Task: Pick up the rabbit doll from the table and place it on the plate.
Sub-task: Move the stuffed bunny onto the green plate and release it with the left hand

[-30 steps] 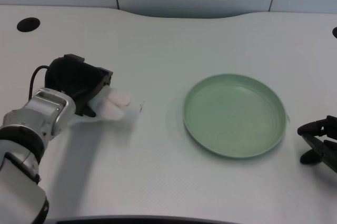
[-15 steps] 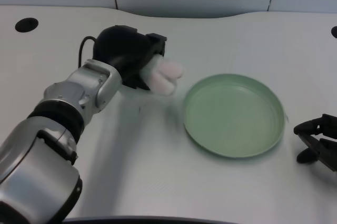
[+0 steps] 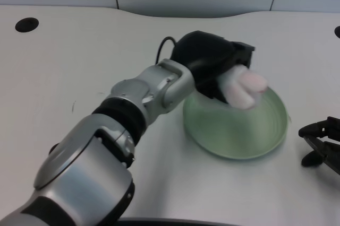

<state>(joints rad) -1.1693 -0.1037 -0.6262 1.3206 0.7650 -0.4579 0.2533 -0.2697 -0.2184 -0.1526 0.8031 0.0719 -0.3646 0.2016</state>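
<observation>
While the left hand [image 3: 212, 69] hangs over the green plate [image 3: 239, 141] at centre right, its fingers clench the rabbit doll [image 3: 244, 89], carried clear of the worktop [image 3: 79, 61], apparently ready for lowering.

A round dark hole [image 3: 27, 24] is being shown in the smooth white table [image 3: 79, 67], near the far-left corner.

plate [image 3: 249, 136]: front half bare, back part covered by the left hand [image 3: 212, 69] with the rabbit doll [image 3: 243, 89]
bench [image 3: 79, 61]: open left of the plate
right edge: right hand [image 3: 321, 144] near the plate rim
</observation>
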